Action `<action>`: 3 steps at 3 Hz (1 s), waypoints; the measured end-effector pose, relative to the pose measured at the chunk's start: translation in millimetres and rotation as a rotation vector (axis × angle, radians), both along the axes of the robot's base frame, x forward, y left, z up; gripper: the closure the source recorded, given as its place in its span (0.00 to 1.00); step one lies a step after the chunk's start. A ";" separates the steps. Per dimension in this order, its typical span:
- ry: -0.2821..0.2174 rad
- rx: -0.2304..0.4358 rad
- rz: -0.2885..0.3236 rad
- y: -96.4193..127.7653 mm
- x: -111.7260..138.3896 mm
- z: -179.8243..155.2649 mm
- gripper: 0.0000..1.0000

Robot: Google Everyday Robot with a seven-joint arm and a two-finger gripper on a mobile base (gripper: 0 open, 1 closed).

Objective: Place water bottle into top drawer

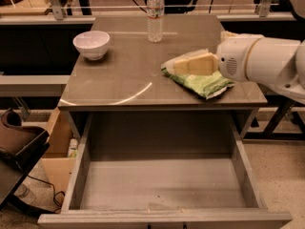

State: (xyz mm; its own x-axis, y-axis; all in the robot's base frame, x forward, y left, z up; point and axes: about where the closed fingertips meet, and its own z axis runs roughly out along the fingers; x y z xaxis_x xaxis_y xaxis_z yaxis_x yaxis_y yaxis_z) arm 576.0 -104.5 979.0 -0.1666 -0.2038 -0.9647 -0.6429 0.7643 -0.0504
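Grey table (124,75) at centre, light glinting in an arc on its top; speckled floor (281,166) right, wooden box (56,168) near left, metal rail (109,7) far behind

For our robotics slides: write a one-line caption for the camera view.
Claw over green bag; water bottle upright at far edge of table; top drawer open.

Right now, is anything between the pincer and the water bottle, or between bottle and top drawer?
Nothing visible. The pincer is at the green bag, right of the water bottle; bare tabletop lies between. The top drawer is open; the white bowl sits aside, left.
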 end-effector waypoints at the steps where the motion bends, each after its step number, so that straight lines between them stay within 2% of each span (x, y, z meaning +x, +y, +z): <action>1: -0.068 0.073 -0.119 -6.0 26.0 24.8 0.00; 2: -0.116 0.084 -0.182 -18.8 34.9 37.9 0.00; 3: -0.116 0.084 -0.182 -18.7 34.9 38.0 0.00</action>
